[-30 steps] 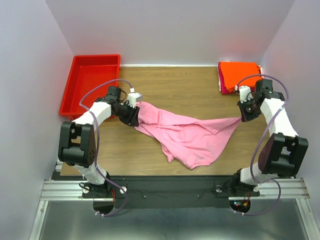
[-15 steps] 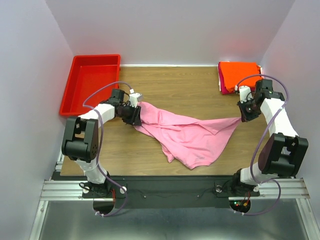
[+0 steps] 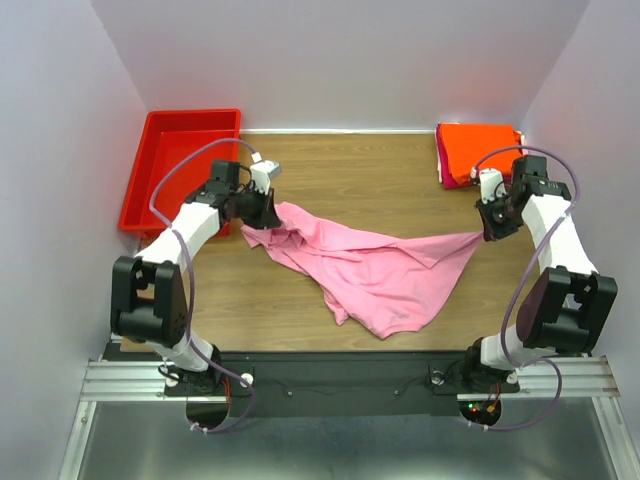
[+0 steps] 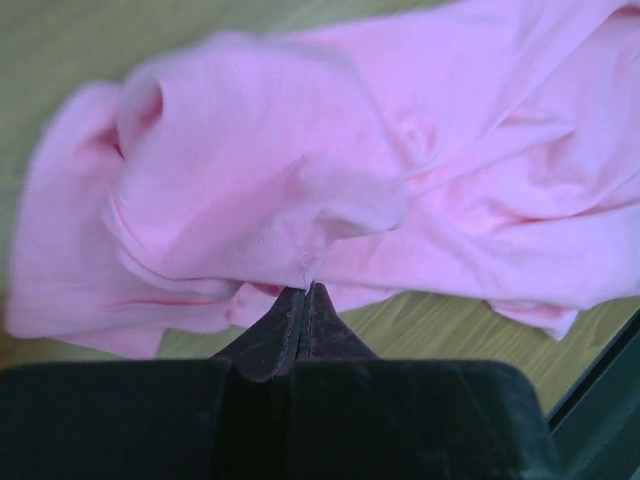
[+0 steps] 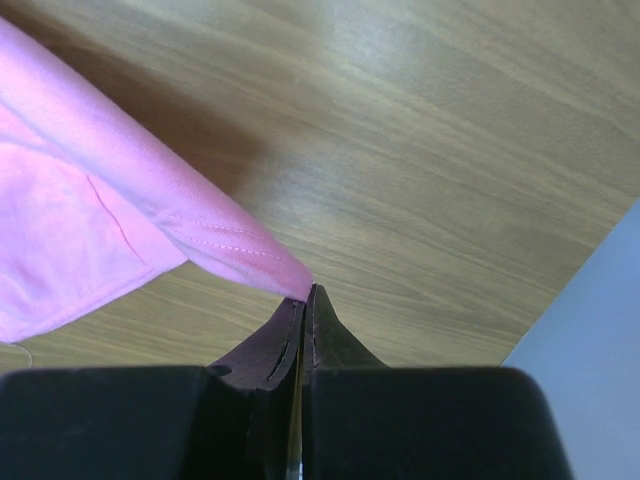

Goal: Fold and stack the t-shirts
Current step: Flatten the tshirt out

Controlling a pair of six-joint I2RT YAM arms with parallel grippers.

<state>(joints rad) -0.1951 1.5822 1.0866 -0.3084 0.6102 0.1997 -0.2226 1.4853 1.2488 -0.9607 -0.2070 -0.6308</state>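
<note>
Pink shirt [image 3: 375, 272] lies crumpled on the wooden table [image 3: 370, 170], spread from the left of centre toward the near edge, with one corner drawn out to the right. Left gripper [image 4: 304, 292] has its jaws closed on a bunched fold at the shirt's left end, beside the red tray [image 3: 180, 165], and right gripper [image 5: 305, 292] has its jaws pinched on the hem at the shirt's right corner. Orange shirt [image 3: 478, 150] sits folded at the table's far right corner, on a darker pink-red layer whose edge shows beneath it.
</note>
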